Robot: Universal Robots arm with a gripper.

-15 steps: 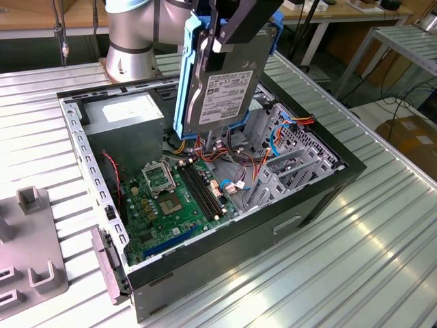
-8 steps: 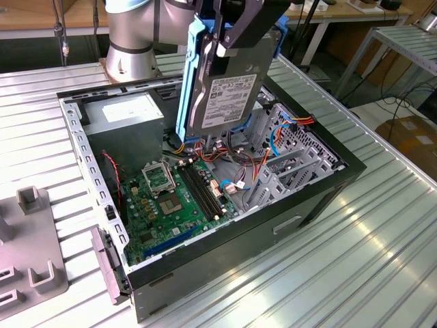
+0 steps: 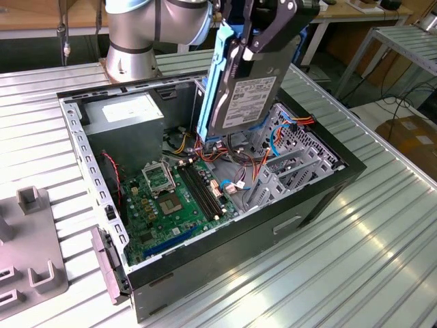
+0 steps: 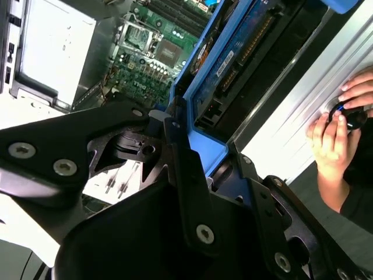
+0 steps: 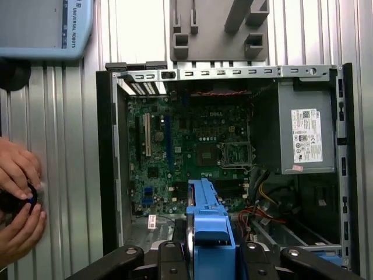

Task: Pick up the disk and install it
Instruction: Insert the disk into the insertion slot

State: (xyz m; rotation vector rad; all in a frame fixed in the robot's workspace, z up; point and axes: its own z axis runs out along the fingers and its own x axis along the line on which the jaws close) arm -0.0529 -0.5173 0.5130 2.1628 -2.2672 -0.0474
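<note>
Black fingers point(image 3: 270, 31) around the steeply tilted disk point(image 3: 240, 96), over the open case point(image 3: 225, 247).

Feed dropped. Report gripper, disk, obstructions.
Gripper shut on disk, tilted on edge above the open computer case. Not seated. Loose cables in the bay beneath; person's hands on table beside case.
</note>
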